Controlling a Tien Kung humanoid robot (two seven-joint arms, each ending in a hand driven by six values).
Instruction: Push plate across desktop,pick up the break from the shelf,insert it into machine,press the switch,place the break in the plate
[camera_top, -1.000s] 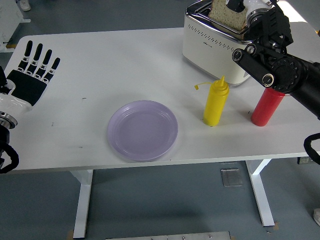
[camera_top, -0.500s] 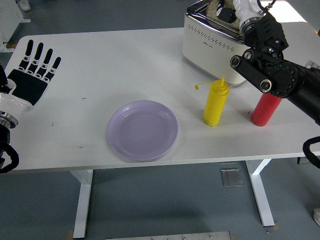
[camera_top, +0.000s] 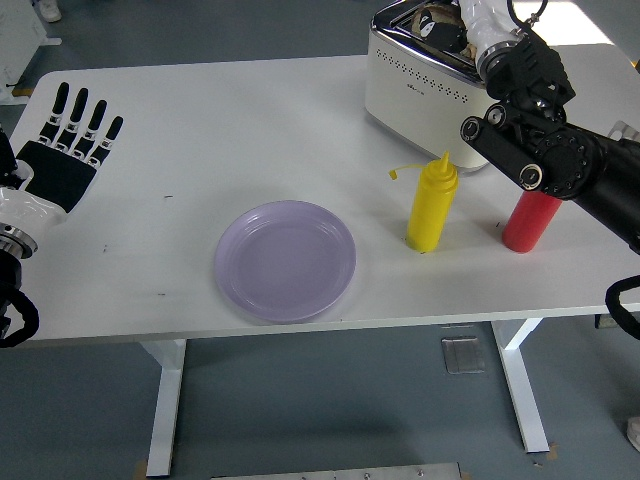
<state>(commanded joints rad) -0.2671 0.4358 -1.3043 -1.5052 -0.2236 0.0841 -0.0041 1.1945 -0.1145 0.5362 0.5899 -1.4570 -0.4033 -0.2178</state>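
Note:
A white toaster (camera_top: 420, 85) stands at the table's far right. Only the brown top of the bread slice (camera_top: 428, 19) shows in its slot. My right hand (camera_top: 462, 18) hovers over that slot at the picture's top edge and is mostly cut off, with its black forearm (camera_top: 540, 140) reaching in from the right. A lilac plate (camera_top: 286, 260) lies empty near the table's front middle. My left hand (camera_top: 70, 140) hovers at the left edge, fingers spread, holding nothing.
A yellow squeeze bottle (camera_top: 432, 205) stands right of the plate, in front of the toaster. A red bottle (camera_top: 530, 220) stands beside it, partly behind my right forearm. The white table (camera_top: 200, 130) ends close below the plate.
The bread has gone down from above the toaster into its slot, and my right hand has lowered with it. The left hand has stayed put.

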